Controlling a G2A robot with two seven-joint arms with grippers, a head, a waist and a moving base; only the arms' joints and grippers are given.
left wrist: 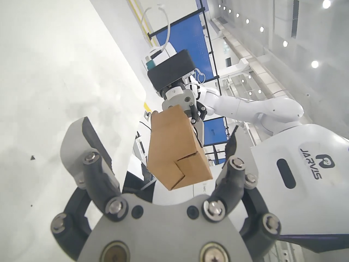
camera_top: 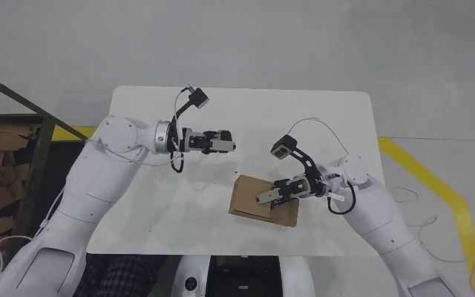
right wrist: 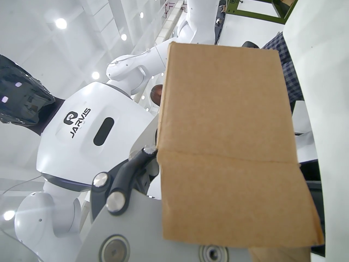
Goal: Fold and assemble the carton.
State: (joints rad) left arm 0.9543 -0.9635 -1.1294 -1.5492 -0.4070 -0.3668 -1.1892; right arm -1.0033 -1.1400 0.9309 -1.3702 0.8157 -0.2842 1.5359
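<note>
A brown carton point(camera_top: 260, 199) hangs tilted over the front middle of the white table point(camera_top: 148, 215). My right gripper point(camera_top: 269, 197) is shut on it, one finger lying across its top face. In the right wrist view the carton point(right wrist: 226, 137) covers the gripper, and one dark finger link point(right wrist: 128, 170) shows beside it. In the left wrist view the carton point(left wrist: 177, 148) appears as a partly formed box with interlocked end flaps, the right gripper point(left wrist: 188, 104) holding its far end. My left gripper point(camera_top: 228, 142) stands open over the table's middle, apart from the carton, its fingers point(left wrist: 90, 137) spread wide.
A green metal frame point(camera_top: 30, 119) with stacked cardboard point(camera_top: 11, 163) stands off the table's left side. A yellow floor line point(camera_top: 423, 171) runs past the right edge. Bare table top lies at the back and left.
</note>
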